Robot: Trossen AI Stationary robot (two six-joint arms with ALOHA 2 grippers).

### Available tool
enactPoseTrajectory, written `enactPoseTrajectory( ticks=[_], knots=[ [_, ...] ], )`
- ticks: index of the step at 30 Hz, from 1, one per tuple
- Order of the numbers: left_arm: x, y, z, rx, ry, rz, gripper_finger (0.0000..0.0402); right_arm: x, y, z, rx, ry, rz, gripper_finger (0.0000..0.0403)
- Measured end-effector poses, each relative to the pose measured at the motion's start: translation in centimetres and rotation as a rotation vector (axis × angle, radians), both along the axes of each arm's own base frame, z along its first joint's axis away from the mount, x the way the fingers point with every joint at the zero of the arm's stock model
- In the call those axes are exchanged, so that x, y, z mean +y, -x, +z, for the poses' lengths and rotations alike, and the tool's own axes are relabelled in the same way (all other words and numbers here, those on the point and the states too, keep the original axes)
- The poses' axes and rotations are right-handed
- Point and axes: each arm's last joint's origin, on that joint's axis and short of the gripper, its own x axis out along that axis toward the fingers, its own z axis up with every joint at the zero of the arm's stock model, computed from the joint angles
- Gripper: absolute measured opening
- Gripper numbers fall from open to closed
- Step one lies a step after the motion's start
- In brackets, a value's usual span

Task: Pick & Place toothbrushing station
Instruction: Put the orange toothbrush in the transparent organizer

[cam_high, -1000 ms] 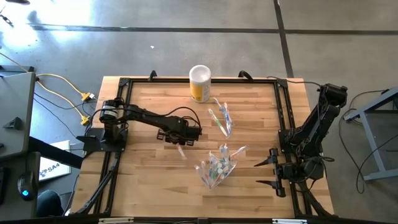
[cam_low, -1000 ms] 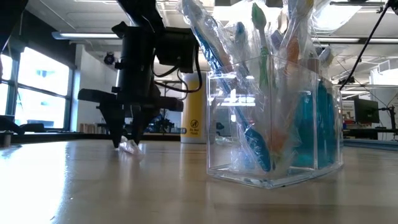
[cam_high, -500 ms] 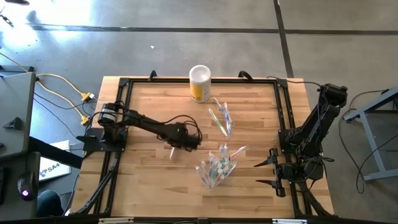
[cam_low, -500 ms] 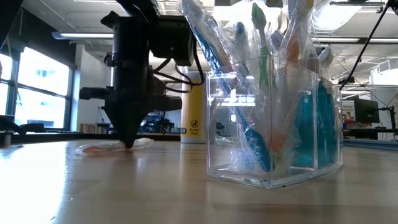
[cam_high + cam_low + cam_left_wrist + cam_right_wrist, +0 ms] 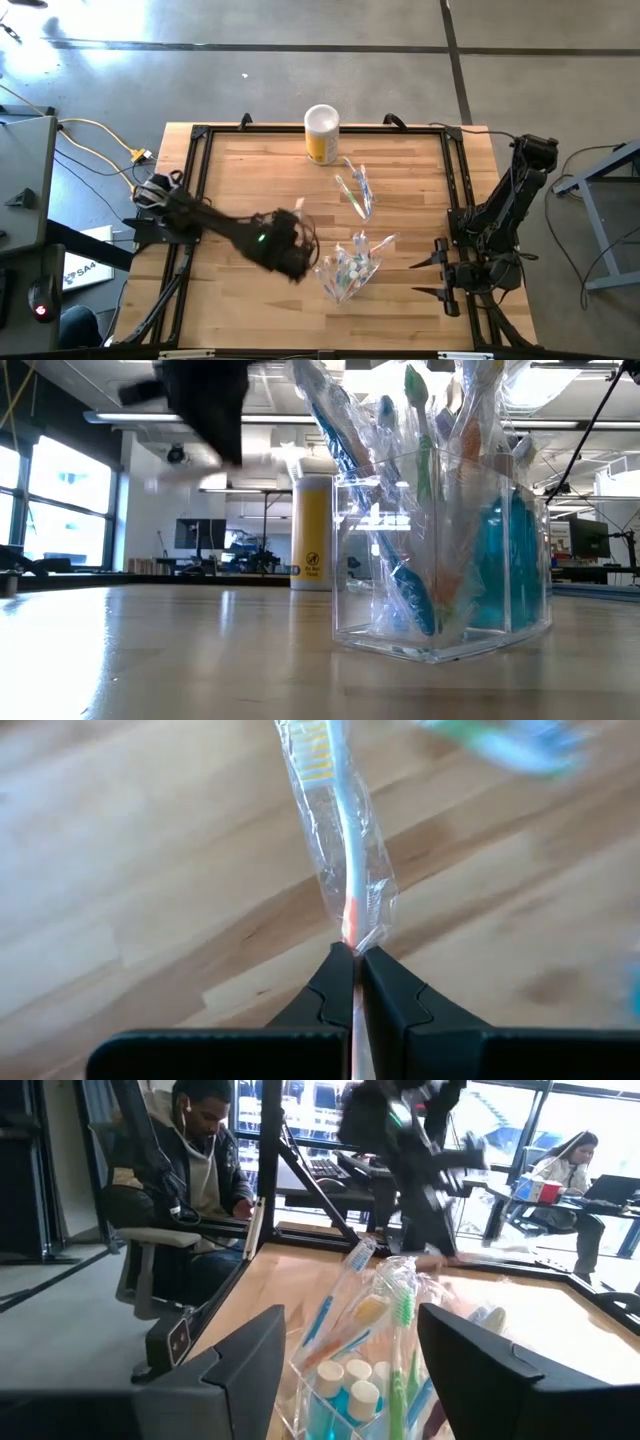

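My left gripper [image 5: 291,256] is raised above the table, just left of a clear square box [image 5: 348,272]. It is shut on a slim toothbrush [image 5: 335,830] with a white and orange handle, sealed in a clear crinkly wrapper. The box holds several wrapped pastel toothbrushes upright and teal tubes with white caps [image 5: 345,1385]; it stands on its base in the low view [image 5: 440,550]. More wrapped toothbrushes [image 5: 358,192] lie flat on the table farther back. My right gripper [image 5: 440,270] waits open at the table's right side. My left gripper pinches the toothbrush by its orange handle end [image 5: 351,932], wrapper and all, between the two shut fingers [image 5: 330,985]. The fingers lie along the handle, which runs back between them. The brush head [image 5: 312,745] sticks out past the fingertips, clear of the table.
A yellow canister with a white lid [image 5: 321,133] stands at the table's far edge. A black frame [image 5: 455,190] runs along the table's sides. People sit at desks beyond the table in the right wrist view [image 5: 200,1150].
My left gripper has shut on the wrapped toothbrush that lay on the table. It has lifted the toothbrush clear, going up and toward the near edge, closer to the clear box. In the low view it has risen from the tabletop to the top of the picture.
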Motion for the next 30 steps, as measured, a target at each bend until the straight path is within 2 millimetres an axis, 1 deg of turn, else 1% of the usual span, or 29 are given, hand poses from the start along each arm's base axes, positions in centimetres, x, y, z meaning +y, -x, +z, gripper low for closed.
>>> enactPoseTrajectory(
  ticks=[2,7,9,12,14,16,18,21,23,26,28,30],
  knots=[
    [-1.9,0.5,2.1,-0.07,-0.044,-0.041,0.0,0.1,0.1,0.0,0.0,0.0,0.005,0.022],
    [-6.9,1.9,6.2,-0.309,-0.177,-0.176,0.0,0.1,0.1,0.0,0.0,0.0,0.006,0.0219],
    [-8.8,2.3,7.1,-0.406,-0.225,-0.227,0.0,0.1,0.1,0.0,0.0,0.0,0.006,0.0219],
    [-11.6,2.6,7.6,-0.515,-0.307,-0.307,0.0,0.1,0.1,0.1,-0.005,-0.013,0.006,0.0219],
    [-13.4,2.1,7.5,-0.569,-0.382,-0.34,0.0,0.1,0.1,0.1,-0.005,-0.033,0.006,0.0219],
    [-15.2,1.5,7.0,-0.587,-0.456,-0.374,0.0,0.1,0.1,0.2,-0.006,-0.041,0.005,0.0219],
    [-16.7,0.4,6.0,-0.596,-0.508,-0.397,0.0,0.1,0.1,0.2,-0.009,-0.052,0.009,0.0219],
    [-18.4,-1.4,4.3,-0.601,-0.571,-0.404,0.0,0.1,0.1,0.4,-0.018,-0.074,0.01,0.022],
    [-18.8,-3.0,2.7,-0.617,-0.591,-0.366,0.0,0.1,0.1,0.5,-0.021,-0.085,0.013,0.022],
    [-19.4,-4.8,0.5,-0.636,-0.592,-0.354,0.0,0.1,0.1,0.6,-0.024,-0.105,0.019,0.022],
    [-19.5,-5.7,-0.2,-0.642,-0.612,-0.343,0.0,0.2,0.1,0.6,-0.024,-0.127,0.038,0.022],
    [-19.8,-6.0,-0.9,-0.617,-0.653,-0.356,0.0,0.3,0.1,0.7,-0.026,-0.141,0.072,0.022]
  ],
)
